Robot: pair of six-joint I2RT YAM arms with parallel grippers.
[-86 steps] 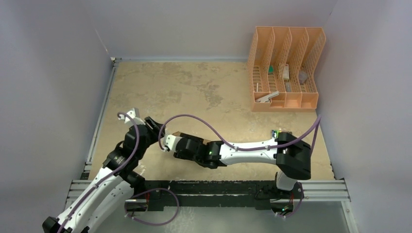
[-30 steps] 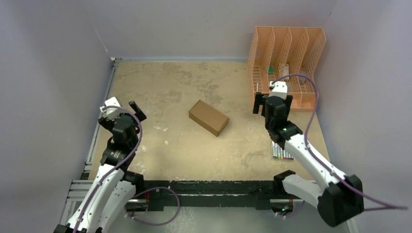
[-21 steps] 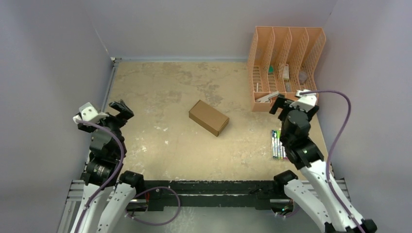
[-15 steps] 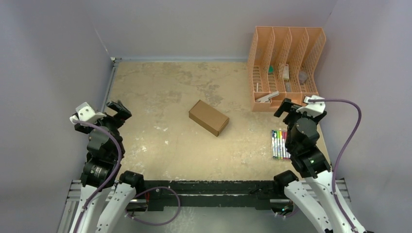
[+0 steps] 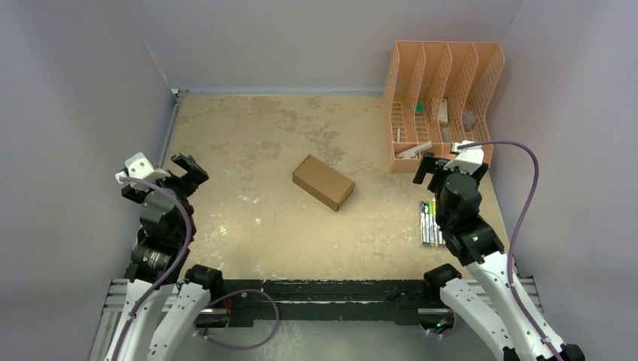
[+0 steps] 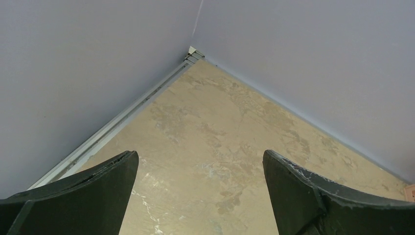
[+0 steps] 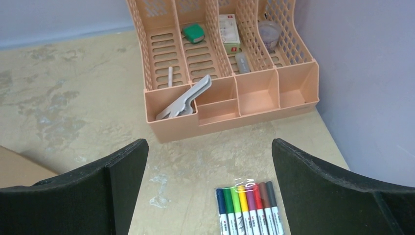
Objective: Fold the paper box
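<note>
The paper box (image 5: 323,182) lies closed at mid-table, with only 1 corner showing in the right wrist view, while the left gripper (image 6: 199,155) and right gripper (image 7: 209,144) hang spread wide and empty, well apart from it, and the marker pack (image 7: 249,210) is cut off below.

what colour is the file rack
The file rack is light orange all over, seen best in the right wrist view.

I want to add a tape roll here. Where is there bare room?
Bare: the far-left stretch between back wall and paper box, and the near strip before the box. Crowded: right side, orange file rack and marker pack.
</note>
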